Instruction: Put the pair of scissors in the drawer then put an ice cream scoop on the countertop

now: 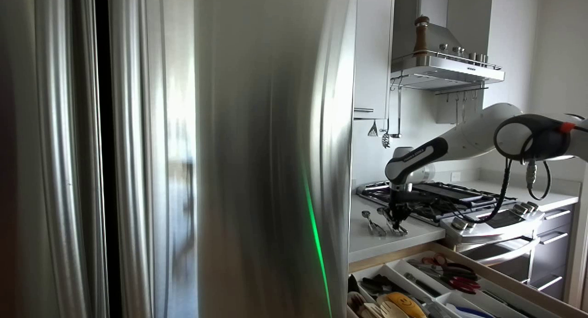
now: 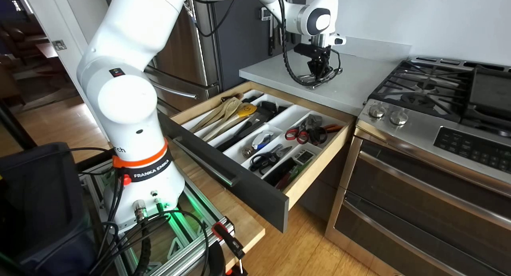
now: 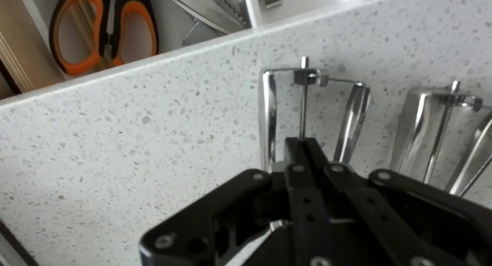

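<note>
So the claw (image 3: 302, 143) is pressed together right on an ice cream scoop (image 3: 303, 108), one of those squeeze-handle ones, and going by the wrist view it's the thin middle rod that's pinched in there. That scoop is at the worktop (image 3: 115, 162), pale speckly stuff, with its handle end pointing to 12 o'clock from the claw, toward the drawer (image 2: 319, 165). Can't tell if it's lying on the surface or sitting just above it, and the rest of it is hidden under the claw. A near-identical second scoop (image 3: 439, 137) lies on the worktop at 3 o'clock, just beside it, with a gap where I can see both. Up at 10 o'clock, past the worktop's edge, the orange-and-black-handled scissors (image 3: 102, 31) are in the drawer. In an exterior view the drawer is pulled well out and pretty loaded: going from its middle, red-handled scissors (image 2: 302, 131) at 3 o'clock, black-handled scissors (image 2: 263, 160) at about 6, wooden utensils (image 2: 227, 108) and a yellow smiley-face piece (image 2: 247, 109) around 10. No clue which pair the task means. The gas hob (image 2: 423, 84) is at 3 o'clock from the claw there, well apart from it. In both exterior views the white arm (image 2: 129, 104) reaches over to the worktop, claw pointing down at the scoops.
</note>
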Available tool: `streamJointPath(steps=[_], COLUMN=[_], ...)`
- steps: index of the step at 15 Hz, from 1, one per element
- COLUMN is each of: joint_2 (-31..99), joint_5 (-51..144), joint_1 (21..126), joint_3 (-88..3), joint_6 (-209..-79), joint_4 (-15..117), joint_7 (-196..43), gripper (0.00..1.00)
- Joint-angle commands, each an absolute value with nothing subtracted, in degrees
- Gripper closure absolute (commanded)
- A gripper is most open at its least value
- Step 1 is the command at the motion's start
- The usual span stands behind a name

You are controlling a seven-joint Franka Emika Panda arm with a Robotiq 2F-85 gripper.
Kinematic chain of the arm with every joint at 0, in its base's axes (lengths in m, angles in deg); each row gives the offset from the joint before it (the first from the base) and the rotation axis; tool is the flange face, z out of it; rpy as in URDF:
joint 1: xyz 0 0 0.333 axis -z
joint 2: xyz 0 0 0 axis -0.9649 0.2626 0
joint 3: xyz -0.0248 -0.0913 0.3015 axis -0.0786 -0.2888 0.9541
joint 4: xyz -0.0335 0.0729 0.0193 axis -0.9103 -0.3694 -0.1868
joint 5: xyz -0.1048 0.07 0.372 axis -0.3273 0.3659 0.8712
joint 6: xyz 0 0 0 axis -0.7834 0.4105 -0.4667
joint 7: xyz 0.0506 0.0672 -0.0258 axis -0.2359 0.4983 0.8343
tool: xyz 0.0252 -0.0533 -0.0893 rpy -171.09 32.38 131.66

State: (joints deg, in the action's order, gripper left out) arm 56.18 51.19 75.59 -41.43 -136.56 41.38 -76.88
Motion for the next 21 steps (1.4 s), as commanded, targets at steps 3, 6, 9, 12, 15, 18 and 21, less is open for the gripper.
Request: streamJointPath(steps=[3, 6, 9, 12, 15, 18, 21], joint_2=[58.95, 59.16, 58.36, 56.83, 56.04, 56.59, 57.52], joint_5=[52.66, 52.84, 52.86, 52.94, 52.66, 52.51, 52.37], joint_1=[77.37, 77.65, 77.78, 77.82, 77.66, 77.63, 77.66], joint_3=[-39.82, -39.49, -39.25, -38.98, -38.98, -39.16, -39.35], joint_6=[-134.18, -133.96, -134.29, -134.26, -134.09, -133.79, -133.47], joint_4=[37.11, 36.35, 36.44, 36.91, 36.88, 36.47, 36.23], joint_7=[-74.23, -73.7, -72.98, -72.54, -72.32, -72.54, -72.84], gripper=[0.98, 0.63, 0.42, 0.41, 0.41, 0.41, 0.41])
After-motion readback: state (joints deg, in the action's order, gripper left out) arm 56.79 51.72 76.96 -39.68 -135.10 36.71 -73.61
